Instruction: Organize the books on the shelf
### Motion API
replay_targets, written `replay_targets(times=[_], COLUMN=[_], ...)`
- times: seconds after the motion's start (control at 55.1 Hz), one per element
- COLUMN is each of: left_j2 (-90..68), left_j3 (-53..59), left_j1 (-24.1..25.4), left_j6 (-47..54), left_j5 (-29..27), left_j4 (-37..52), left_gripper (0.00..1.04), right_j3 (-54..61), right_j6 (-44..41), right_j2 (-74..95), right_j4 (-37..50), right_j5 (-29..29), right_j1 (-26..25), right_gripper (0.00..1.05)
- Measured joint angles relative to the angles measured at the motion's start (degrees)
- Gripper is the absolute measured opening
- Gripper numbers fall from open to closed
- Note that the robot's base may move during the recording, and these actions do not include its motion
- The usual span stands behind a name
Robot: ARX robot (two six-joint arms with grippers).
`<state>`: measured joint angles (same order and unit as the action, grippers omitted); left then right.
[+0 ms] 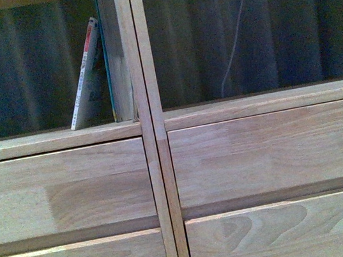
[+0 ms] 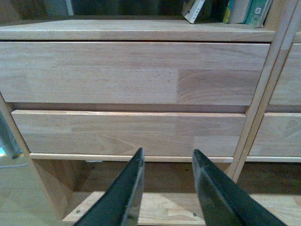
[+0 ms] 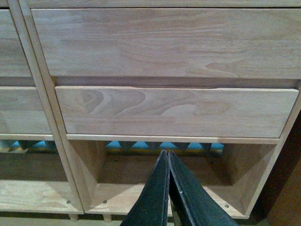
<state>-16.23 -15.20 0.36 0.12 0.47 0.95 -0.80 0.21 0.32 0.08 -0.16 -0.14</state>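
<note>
The light-wood shelf [image 1: 155, 170] fills the front view, with drawer fronts below open compartments. In the upper left compartment a white booklet with a red-and-white spine [image 1: 86, 76] leans right against a slim teal-edged booklet [image 1: 106, 54] that stands by the centre divider. Their lower ends show in the left wrist view [image 2: 194, 10]. Neither arm shows in the front view. My left gripper [image 2: 167, 157] is open and empty, before the lower left drawer and bottom compartment. My right gripper [image 3: 167, 155] is shut and empty, before the bottom right compartment.
The upper right compartment [image 1: 254, 32] holds no books; a thin white cord [image 1: 235, 35] hangs behind it. Drawer fronts [image 3: 174, 110] sit flush. The open bottom compartments [image 3: 160, 174] show the lower edge of a blue curtain behind. More book ends [image 2: 249, 12] stand by the divider.
</note>
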Motion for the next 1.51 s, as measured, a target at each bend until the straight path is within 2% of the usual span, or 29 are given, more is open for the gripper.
replay_targets(times=[0.073, 0.109, 1.288, 1.306, 1.342, 1.433, 1.505], left_j2=[2.9, 4.7, 15.9, 15.9, 15.9, 15.9, 15.9], left_j3=[2.3, 3.0, 14.5, 14.5, 14.5, 14.5, 14.5], left_j1=[-0.1, -0.2, -0.2, -0.2, -0.2, -0.2, -0.2], left_j6=[0.0, 0.0, 0.0, 0.0, -0.1, 0.0, 0.0], left_j5=[-0.5, -0.4, -0.5, -0.5, -0.5, -0.5, -0.5], left_j4=[-1.4, -2.8, -1.3, -1.3, -1.3, -1.3, -1.3], left_gripper=[0.08, 0.03, 0.03, 0.03, 0.03, 0.27, 0.4], right_j3=[0.0, 0.0, 0.0, 0.0, 0.0, 0.0, 0.0], right_j6=[0.0, 0.0, 0.0, -0.1, 0.0, -0.1, -0.1], right_j2=[0.0, 0.0, 0.0, 0.0, 0.0, 0.0, 0.0], right_j4=[0.0, 0.0, 0.0, 0.0, 0.0, 0.0, 0.0], right_j5=[0.0, 0.0, 0.0, 0.0, 0.0, 0.0, 0.0], right_j1=[0.0, 0.0, 0.0, 0.0, 0.0, 0.0, 0.0], right_gripper=[0.03, 0.03, 0.03, 0.04, 0.14, 0.38, 0.5])
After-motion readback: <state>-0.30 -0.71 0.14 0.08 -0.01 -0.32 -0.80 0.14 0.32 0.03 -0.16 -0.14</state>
